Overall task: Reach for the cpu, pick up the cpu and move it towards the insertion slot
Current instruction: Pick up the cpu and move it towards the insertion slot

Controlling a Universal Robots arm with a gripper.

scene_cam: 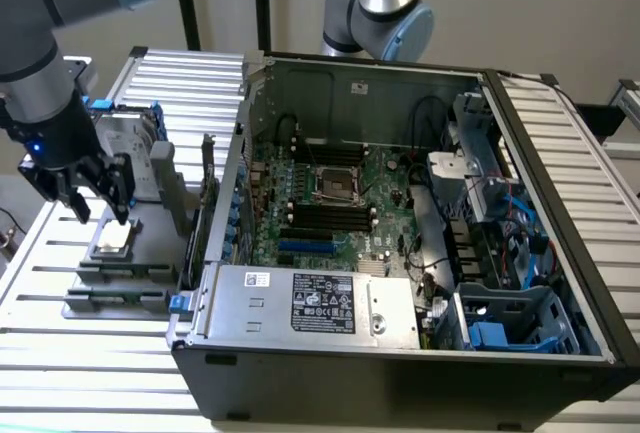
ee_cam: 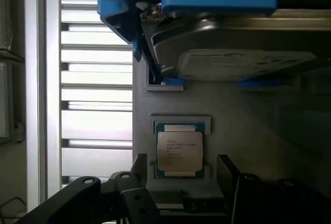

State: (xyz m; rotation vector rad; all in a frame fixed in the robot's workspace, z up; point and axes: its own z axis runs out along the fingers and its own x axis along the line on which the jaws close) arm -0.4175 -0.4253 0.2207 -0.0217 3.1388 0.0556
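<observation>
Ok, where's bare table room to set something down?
Bare slats at the exterior view's lower left, bordered by the grey fixture and the case. Crowded on the fixture: open gripper over the cpu, hard drive beside it.

No wording can be read in full anywhere. Several lines of dark print are seen on the metal top of the cpu (ee_cam: 179, 150) and on the white label (ee_cam: 243, 63) of the hard drive (ee_cam: 207, 32), but no letters can be made out. A black label (scene_cam: 323, 303) with white print and a small white sticker (scene_cam: 259, 279) are carried by the power supply (scene_cam: 392, 305), equally illegible.
</observation>
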